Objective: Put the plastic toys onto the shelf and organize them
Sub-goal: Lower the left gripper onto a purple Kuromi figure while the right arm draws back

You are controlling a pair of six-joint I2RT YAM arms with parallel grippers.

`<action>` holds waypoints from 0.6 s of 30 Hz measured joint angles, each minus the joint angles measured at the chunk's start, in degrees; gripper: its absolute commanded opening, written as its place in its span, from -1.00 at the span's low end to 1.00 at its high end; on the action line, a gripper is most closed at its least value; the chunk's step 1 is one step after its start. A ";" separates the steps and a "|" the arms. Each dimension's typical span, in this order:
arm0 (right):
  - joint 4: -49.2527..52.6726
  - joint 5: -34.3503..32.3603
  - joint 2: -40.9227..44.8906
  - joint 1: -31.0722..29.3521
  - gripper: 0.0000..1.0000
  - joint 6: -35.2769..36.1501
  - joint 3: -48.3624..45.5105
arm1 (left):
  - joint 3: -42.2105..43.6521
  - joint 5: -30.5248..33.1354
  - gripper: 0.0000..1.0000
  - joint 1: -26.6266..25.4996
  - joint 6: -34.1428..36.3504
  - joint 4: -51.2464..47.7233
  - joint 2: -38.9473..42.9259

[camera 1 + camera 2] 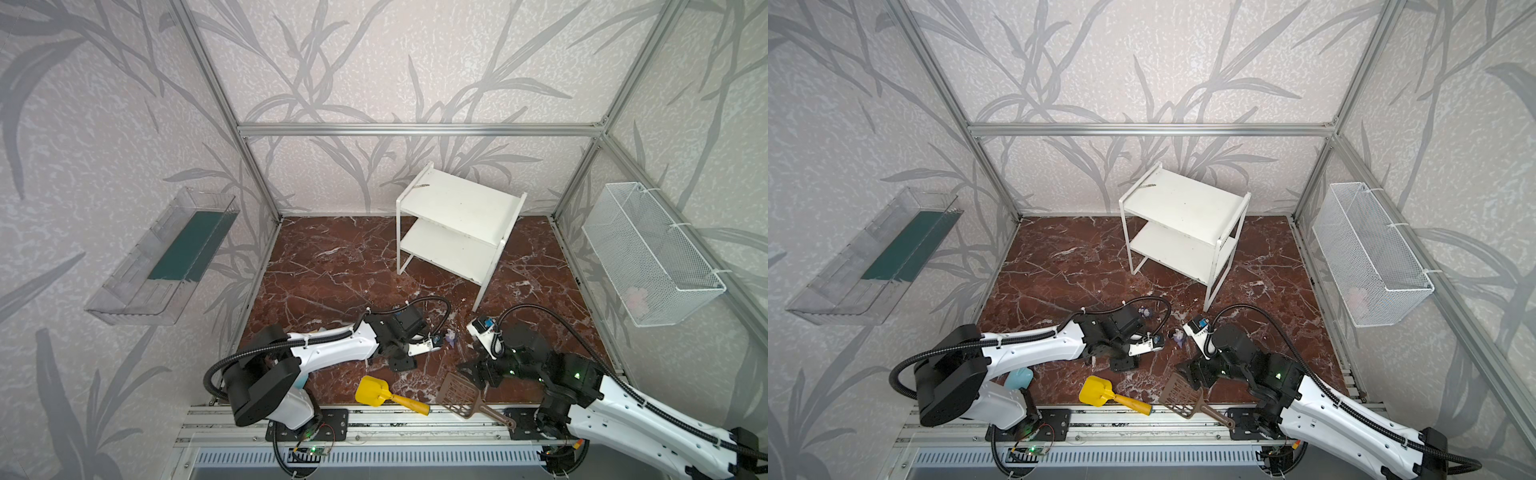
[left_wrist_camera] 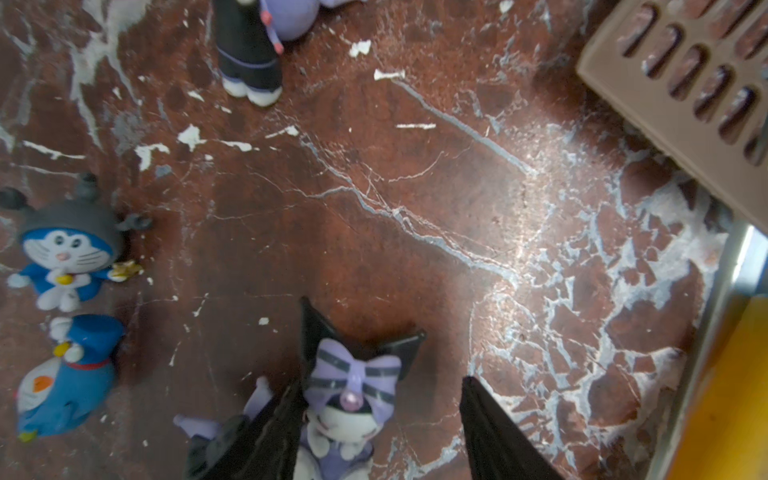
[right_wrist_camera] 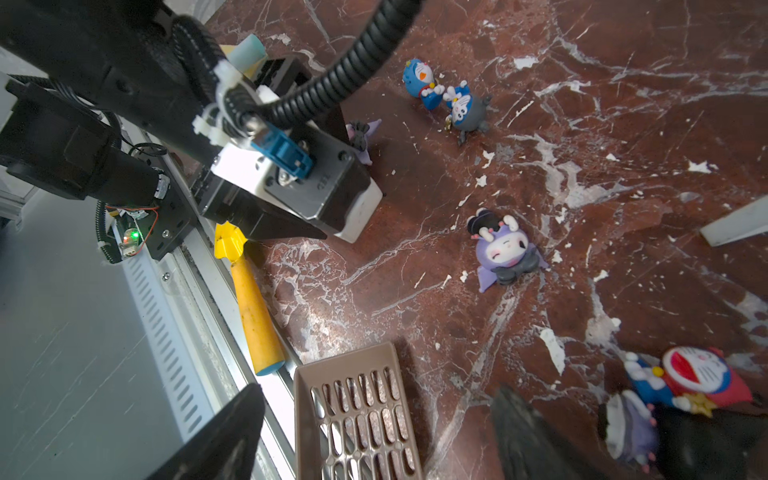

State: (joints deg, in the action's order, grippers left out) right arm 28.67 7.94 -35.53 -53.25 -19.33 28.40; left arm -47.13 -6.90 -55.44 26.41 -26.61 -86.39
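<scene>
- Red-brown marble forms the desk (image 1: 332,270), set inside a booth with leaf-patterned walls. Two robot arms reach in from the near edge.
- White and scuffed, the shelf (image 1: 457,220) stands at the far side, a little right of the middle. Both tiers are bare, so no toy has been placed yet.
- Small and colourful, the plastic toys lie scattered on the near middle of the desk. They sit between the two arms, well apart from the shelf.
- Spread apart, the left pincer (image 2: 384,382) straddles a purple-bow figurine (image 2: 349,399) with black pointed ears. One finger touches its side; the other stands apart, with bare desk between.
- Close by on the desk are a grey-hooded blue figurine (image 2: 66,245) and a blue figurine (image 2: 66,374) lying on its side.
- Spread wide and pinching nothing, the right pincer (image 3: 376,388) hovers over a brown slotted scoop (image 3: 353,415). A yellow scoop (image 3: 249,299) lies just beside it at the near edge.
- Judged from this, the step in hand is the left arm's grasp of the purple-bow figurine.
- To do it well, centre the pincer first, because one-sided contact may shove or spin the toy.
- Grip the body rather than the thin ears or bow.
- Press gently, lift straight up clear of the neighbours, then carry it far and right to a shelf tier and set it upright.
</scene>
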 measured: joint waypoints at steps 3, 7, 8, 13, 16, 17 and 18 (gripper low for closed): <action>0.11 -0.09 0.70 0.00 0.74 -0.57 -0.61 | -0.42 0.00 0.18 -0.02 0.13 -0.02 -1.16; 0.13 -0.24 1.62 0.00 0.74 -0.74 -0.85 | -0.52 0.02 0.18 -0.02 0.48 0.07 -1.36; 0.13 -0.26 1.75 0.00 0.74 -0.76 -0.85 | -0.68 0.04 0.18 -0.02 0.57 0.04 -1.49; 0.13 -0.42 1.77 0.00 0.74 -0.79 -0.96 | -1.46 0.63 0.31 -0.02 1.11 -0.09 -1.95; 0.09 -0.44 1.77 0.00 0.74 -0.79 -1.14 | -1.53 1.03 0.31 -0.02 1.55 -0.17 -1.95; 0.11 -0.44 1.77 0.00 0.74 -0.79 -1.25 | -1.53 1.07 0.31 -0.02 1.90 -0.28 -1.95; 0.11 -0.46 1.79 -0.02 0.74 -0.79 -1.29 | -1.60 1.14 0.30 -0.02 2.10 -0.46 -1.95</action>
State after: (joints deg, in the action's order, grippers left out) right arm 28.77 7.49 -33.74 -53.28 -20.12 27.11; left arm -48.73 -5.76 -55.46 28.51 -27.07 -88.33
